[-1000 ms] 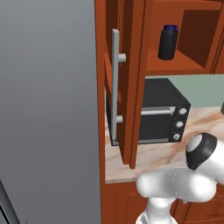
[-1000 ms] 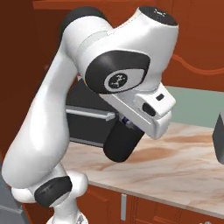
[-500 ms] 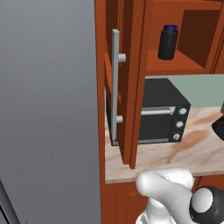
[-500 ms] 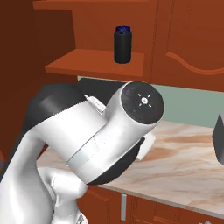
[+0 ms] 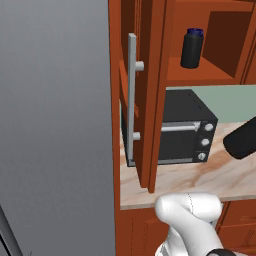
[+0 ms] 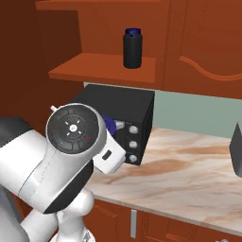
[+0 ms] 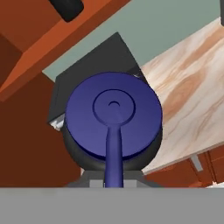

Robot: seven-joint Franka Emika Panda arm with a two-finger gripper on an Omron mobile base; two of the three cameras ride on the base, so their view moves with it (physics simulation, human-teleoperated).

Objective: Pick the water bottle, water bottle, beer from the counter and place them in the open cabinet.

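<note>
One water bottle [image 6: 132, 48], black with a dark blue lid, stands upright on the shelf of the open cabinet [image 6: 90, 71]; in the left base view this bottle [image 5: 191, 48] stands right of the door's grey bar handle [image 5: 132, 90]. My gripper [image 6: 111, 152] is shut on the second water bottle [image 7: 113, 116], whose blue lid and loop face the hand camera. That lid [image 6: 109, 125] peeks out beside my white hand, in front of the oven. The fingers show at the bottom of the hand view, on either side of the loop. The held bottle hangs above the marble counter [image 6: 189, 170]. The beer is out of view.
A black oven [image 5: 185, 127] sits on the counter under the cabinet shelf. A black cylinder [image 5: 242, 140] juts in from the right edge over the counter. A dark grey object [image 6: 236, 146] stands at the counter's right edge. A grey wall [image 5: 55, 125] is to the left.
The arm has swung down and turned, so its hand now sits low before the oven with the bottle in it. The shelf bottle and the scene have not moved.
</note>
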